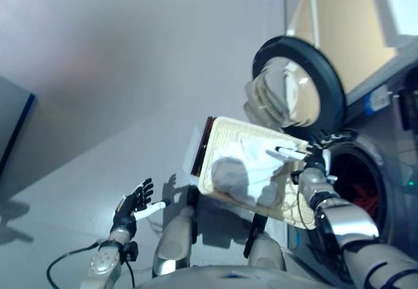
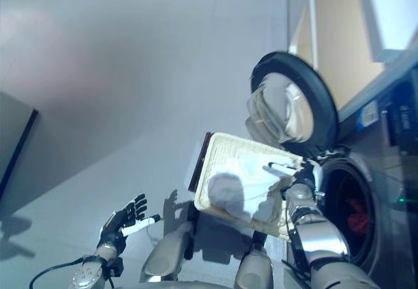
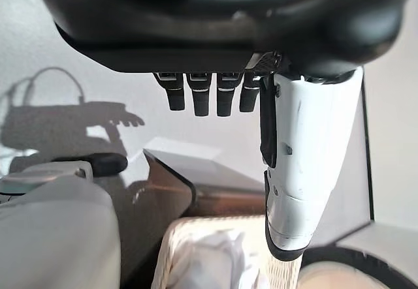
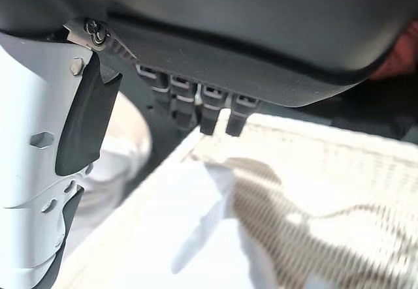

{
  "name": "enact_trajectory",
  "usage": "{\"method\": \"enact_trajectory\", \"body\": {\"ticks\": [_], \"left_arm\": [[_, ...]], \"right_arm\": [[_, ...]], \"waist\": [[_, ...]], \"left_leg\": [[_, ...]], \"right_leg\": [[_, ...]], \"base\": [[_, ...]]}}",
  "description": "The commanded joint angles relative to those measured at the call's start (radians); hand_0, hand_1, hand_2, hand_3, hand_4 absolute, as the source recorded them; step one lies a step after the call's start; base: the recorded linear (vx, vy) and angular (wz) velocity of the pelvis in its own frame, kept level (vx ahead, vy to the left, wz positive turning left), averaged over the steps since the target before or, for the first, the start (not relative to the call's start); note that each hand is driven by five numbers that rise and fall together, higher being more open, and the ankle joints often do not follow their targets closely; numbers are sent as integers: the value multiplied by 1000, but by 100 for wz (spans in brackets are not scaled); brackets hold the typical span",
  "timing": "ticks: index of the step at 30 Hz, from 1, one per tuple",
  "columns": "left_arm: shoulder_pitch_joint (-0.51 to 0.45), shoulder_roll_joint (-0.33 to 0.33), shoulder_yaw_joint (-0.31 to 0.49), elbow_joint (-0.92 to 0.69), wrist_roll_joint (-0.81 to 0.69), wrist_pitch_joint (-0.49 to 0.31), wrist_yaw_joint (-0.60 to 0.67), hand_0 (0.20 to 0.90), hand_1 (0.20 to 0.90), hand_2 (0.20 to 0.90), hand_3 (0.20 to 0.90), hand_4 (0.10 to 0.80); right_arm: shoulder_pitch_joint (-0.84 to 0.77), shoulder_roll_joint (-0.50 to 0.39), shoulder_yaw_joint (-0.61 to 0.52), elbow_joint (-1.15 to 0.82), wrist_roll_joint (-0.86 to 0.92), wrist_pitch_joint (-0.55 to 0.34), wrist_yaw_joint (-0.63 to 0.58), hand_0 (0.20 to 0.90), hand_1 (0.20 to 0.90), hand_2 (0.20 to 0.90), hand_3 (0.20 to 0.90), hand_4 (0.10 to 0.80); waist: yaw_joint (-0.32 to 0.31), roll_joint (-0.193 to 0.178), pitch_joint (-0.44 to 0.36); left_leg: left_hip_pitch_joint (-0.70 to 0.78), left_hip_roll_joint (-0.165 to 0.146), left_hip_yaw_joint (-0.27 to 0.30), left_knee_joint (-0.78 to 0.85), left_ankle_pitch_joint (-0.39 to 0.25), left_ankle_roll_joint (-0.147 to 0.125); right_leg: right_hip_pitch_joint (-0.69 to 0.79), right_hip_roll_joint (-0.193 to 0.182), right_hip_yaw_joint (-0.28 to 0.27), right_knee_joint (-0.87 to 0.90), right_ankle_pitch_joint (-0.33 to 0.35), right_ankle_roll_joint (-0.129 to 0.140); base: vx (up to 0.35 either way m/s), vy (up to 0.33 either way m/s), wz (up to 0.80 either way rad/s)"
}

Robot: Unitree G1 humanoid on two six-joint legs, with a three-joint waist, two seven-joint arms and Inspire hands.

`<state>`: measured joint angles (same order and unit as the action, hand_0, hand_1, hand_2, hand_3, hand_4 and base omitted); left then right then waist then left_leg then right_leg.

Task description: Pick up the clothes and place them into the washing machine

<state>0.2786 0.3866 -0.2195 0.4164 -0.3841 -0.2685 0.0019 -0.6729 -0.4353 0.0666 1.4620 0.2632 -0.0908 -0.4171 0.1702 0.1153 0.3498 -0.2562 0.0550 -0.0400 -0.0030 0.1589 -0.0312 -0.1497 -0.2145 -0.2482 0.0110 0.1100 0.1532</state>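
A cream woven basket (image 1: 225,134) stands on a reddish-brown stand in front of me with white clothes (image 1: 251,168) piled in it. My right hand (image 1: 315,157) hovers over the basket's right rim, open, its white-covered thumb reaching over the clothes (image 4: 163,237) without holding them. To the right is the washing machine, its round door (image 1: 297,83) swung open and its dark drum (image 1: 359,184) showing something red (image 1: 369,201) inside. My left hand (image 1: 134,204) hangs open over the grey floor, left of the basket, holding nothing; its straight fingers (image 3: 196,96) show in the left wrist view.
A dark flat panel (image 1: 13,129) lies at the far left edge. A beige cabinet (image 1: 346,34) rises above the washing machine. Bare grey floor (image 1: 130,74) stretches beyond and left of the basket.
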Motion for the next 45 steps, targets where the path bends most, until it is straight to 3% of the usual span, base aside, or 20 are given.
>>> {"method": "enact_trajectory", "body": {"ticks": [1,9,13,23,32,45], "left_arm": [[-1,79,-2,-128,-22,-72,13,900,900,900,900,800],[-24,94,-1,-173,-38,-82,30,900,900,900,900,800],[-32,100,8,-183,-32,-84,49,900,900,900,900,800],[21,118,32,-208,-48,-83,58,900,900,900,900,800],[39,127,24,-195,-36,-80,90,900,900,900,900,800],[60,180,42,-265,-71,-84,38,900,900,900,900,800]], "right_arm": [[-86,-78,19,-2,-27,-10,-53,900,900,900,900,800],[-121,-83,4,-20,-3,-15,-58,900,900,900,900,800],[-109,-59,-11,-30,-17,-26,-93,900,900,900,900,800],[-92,-49,-5,-33,-63,-30,-132,900,900,900,900,800],[-75,-47,-2,-46,-103,-22,-187,900,900,900,900,800],[-69,-122,-61,66,-37,27,-130,900,900,900,900,800]], "waist": [[34,-12,-32],[51,4,18],[44,1,34],[24,-6,-19],[0,-10,-22],[51,35,-47]], "left_leg": [[-73,-19,-29,74,-39,-18],[-163,-49,-42,184,-80,-5],[-291,-72,-45,379,-153,7],[-410,-62,-35,605,-261,24],[-458,-56,-25,678,-292,28],[-538,-90,-30,689,-278,43]], "right_leg": [[-95,-69,5,112,-23,18],[-176,-90,20,194,-45,10],[-272,-106,43,352,-101,-9],[-400,-103,81,582,-201,-19],[-457,-102,99,653,-228,-24],[-544,-127,98,694,-234,-19]], "base": [[1,5,14],[-62,16,7],[-40,35,14],[-3,37,-4],[-16,27,-6],[-17,1,8]]}}
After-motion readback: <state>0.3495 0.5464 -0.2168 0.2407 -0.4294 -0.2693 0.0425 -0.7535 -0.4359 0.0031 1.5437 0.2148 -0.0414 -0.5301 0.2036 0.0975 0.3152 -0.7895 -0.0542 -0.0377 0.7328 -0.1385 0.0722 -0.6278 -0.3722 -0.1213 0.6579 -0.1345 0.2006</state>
